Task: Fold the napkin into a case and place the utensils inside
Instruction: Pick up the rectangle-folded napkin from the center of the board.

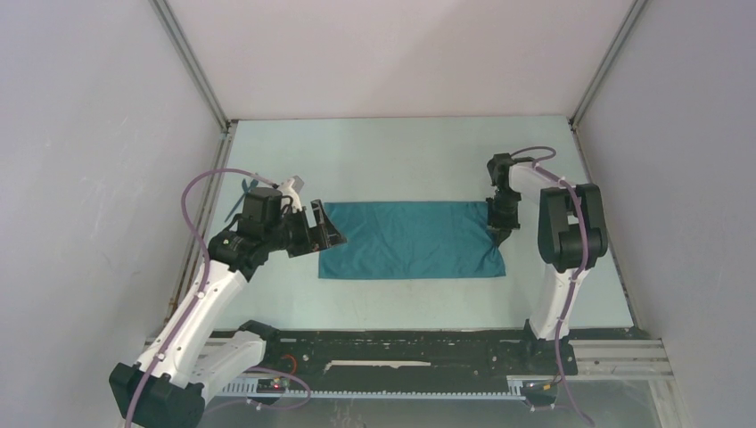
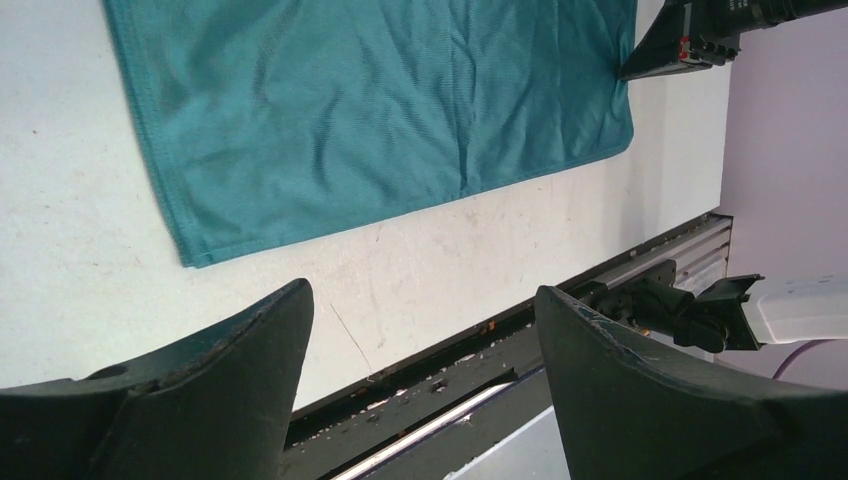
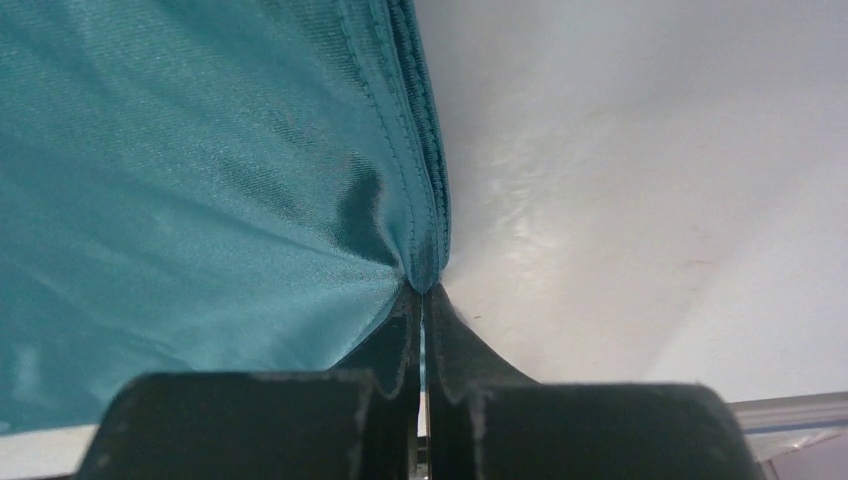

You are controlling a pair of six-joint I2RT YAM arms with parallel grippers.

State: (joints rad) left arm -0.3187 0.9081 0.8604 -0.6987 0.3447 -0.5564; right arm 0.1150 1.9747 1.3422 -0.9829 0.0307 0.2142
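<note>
The teal napkin (image 1: 406, 239) lies flat on the white table as a wide rectangle, doubled along its right edge (image 3: 425, 180). My right gripper (image 1: 497, 234) is shut on that right edge, and the hem bunches at its fingertips (image 3: 424, 290). My left gripper (image 1: 325, 234) hovers at the napkin's left edge, open, with nothing between its fingers (image 2: 420, 300). In the left wrist view the napkin (image 2: 380, 110) spreads ahead of the jaws, and the right gripper (image 2: 690, 40) pinches its far edge. The blue utensils lie on the table's left side, partly behind my left arm.
A black rail (image 1: 401, 343) with the arm bases runs along the table's near edge. Pale walls with metal corner posts (image 1: 192, 67) enclose the table on the left, back and right.
</note>
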